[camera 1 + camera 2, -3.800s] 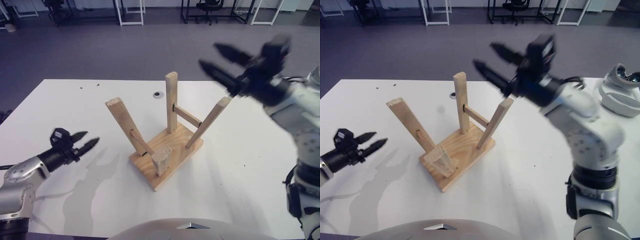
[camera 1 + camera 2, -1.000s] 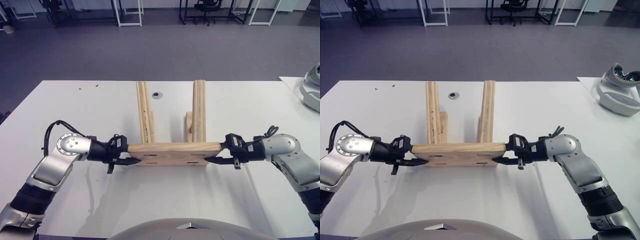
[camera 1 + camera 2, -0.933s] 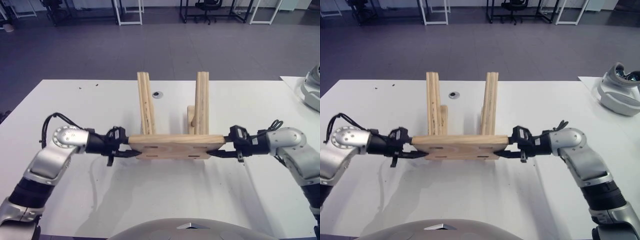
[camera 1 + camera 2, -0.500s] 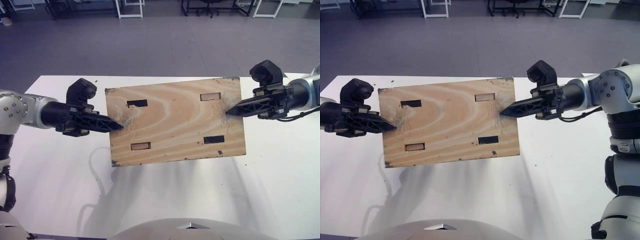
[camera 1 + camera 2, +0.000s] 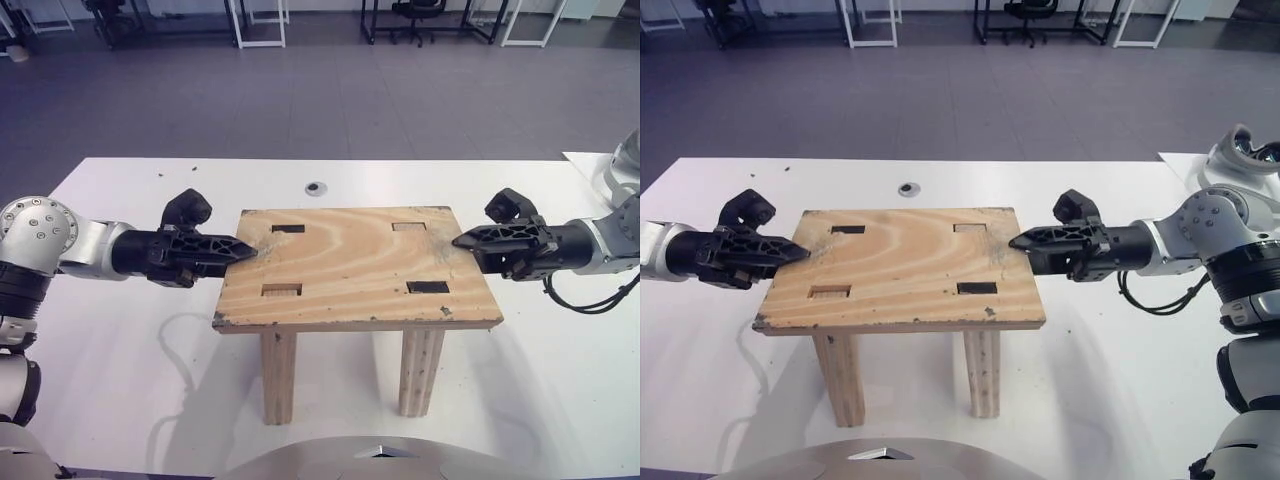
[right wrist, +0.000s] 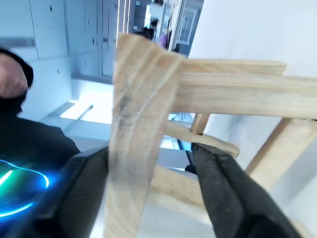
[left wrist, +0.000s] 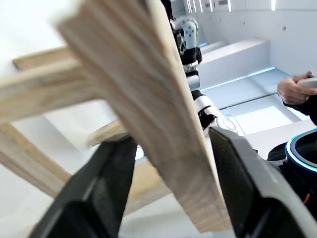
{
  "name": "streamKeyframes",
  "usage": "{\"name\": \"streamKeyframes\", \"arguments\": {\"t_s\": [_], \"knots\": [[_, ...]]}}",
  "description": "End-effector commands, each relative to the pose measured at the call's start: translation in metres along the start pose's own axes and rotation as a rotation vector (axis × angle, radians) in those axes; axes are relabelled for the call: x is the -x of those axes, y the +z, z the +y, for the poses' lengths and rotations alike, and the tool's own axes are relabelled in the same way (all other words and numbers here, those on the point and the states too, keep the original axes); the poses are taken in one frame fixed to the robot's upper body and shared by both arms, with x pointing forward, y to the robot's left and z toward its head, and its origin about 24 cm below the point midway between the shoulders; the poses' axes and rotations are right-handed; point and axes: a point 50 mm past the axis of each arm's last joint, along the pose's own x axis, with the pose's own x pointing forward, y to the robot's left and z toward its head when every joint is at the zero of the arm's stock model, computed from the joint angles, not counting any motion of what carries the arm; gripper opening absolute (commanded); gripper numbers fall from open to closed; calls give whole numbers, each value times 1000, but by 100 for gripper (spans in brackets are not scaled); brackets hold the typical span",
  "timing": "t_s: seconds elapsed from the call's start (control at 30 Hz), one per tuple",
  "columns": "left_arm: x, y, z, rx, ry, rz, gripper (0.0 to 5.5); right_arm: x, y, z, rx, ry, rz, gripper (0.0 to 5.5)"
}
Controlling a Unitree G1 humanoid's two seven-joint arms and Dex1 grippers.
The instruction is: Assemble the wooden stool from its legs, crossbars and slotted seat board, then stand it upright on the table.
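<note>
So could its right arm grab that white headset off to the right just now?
Probably not yet: the right gripper is just letting go of the edge of the seat board, opposite the left gripper. Nothing lies between it and the headset, but it must back away first.

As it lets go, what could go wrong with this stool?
The left end effector and right end effector are each letting go of a thin edge of the seat board; uneven release might tip it.
Whether the front legs rest fully on the table is unclear; letting go early could drop it.
</note>
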Motion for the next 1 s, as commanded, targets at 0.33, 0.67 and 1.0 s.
{"name": "streamKeyframes", "arguments": {"t_s": [0.33,0.67,1.0], "knots": [[113,6,15,-636,756,-682,413,60,25,-44,703,-667,-834,476],[65,-1,95,-923,1281,-840,413,66,2,-127,830,-1343,-1148,476],[63,16,105,-990,1371,-834,413,46,17,-131,925,-1380,-1176,476]]}}
